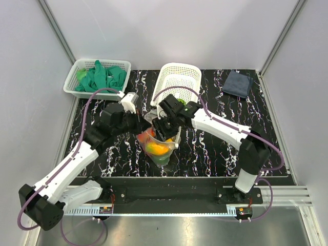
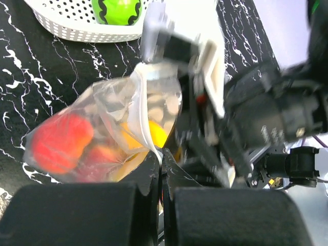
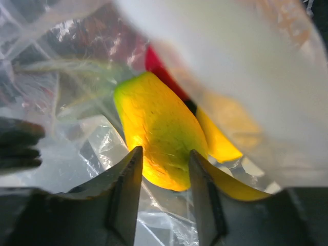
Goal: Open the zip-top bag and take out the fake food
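— Two arms work on one bag, do you see? The zip-top bag (image 1: 160, 148) is in the middle of the tabletop (image 1: 220, 154), just in front of the white basket (image 1: 179, 74), with its mouth raised.

— Yes. What do the left jaws do?

— They are fully closed and pinch the whitish zip strip (image 2: 141, 125) at the edge of the mouth. So one lip is held up and the bag is open.

— And the right jaws?

— They are down inside the bag, narrow, one finger (image 3: 125, 195) at each side of the yellow piece (image 3: 159, 128) of the fake food (image 2: 59, 141). I think they do not grip it yet; both fingers are still opening over its lower end.

— How should this step go well, in your opinion?

— I would lift the yellow piece straight up through the mouth, slowly, while the left jaws hold the lip firm. The film is thin and lies close around the fingers, so it can catch, and then the whole bag rises together. The piece is glossy too, and the fingers are near its tip, so it may slip.

— Is other food inside?

— Red and orange pieces lie beside the yellow one, against the film. One green striped piece (image 2: 116, 10) is in the basket.
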Controlling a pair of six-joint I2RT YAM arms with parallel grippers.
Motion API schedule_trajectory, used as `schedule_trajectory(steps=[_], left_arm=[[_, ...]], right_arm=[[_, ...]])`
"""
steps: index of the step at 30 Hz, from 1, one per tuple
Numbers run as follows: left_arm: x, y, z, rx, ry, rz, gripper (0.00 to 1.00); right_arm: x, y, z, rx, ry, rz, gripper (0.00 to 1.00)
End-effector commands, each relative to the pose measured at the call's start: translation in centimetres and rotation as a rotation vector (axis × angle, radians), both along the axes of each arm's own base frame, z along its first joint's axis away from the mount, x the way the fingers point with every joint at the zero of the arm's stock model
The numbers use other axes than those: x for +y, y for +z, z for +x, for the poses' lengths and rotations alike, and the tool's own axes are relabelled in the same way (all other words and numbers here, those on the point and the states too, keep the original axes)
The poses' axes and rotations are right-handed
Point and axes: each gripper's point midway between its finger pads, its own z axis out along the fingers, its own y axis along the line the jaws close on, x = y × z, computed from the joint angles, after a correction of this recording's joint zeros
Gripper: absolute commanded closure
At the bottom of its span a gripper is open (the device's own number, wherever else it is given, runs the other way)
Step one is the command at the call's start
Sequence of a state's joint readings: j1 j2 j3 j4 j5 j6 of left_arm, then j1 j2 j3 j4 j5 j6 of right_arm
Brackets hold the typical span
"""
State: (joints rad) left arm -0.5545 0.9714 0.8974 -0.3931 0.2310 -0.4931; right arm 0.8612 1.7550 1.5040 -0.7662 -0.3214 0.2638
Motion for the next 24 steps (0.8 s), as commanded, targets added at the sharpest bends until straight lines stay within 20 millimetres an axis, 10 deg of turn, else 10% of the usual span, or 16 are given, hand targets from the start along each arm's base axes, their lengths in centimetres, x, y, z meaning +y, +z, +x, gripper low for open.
schedule_trajectory(steps=[1, 12, 24], left_arm=[[-1.0, 3.9, 2.0, -0.106, -0.013, -0.036, 1.00], [-3.0, 0.6, 2.5, -0.007, -0.054, -0.068, 1.00], [-2.3, -1.7, 1.8, 0.040, -0.013, -0.075, 1.00]], right_arm=[[1.1, 0.4, -1.4, 0.033, 0.061, 0.084, 0.49], [2.7, -1.2, -2.7, 0.100, 0.047, 0.235, 0.10], [5.8, -3.3, -2.2, 0.152, -0.007, 0.424, 0.11]])
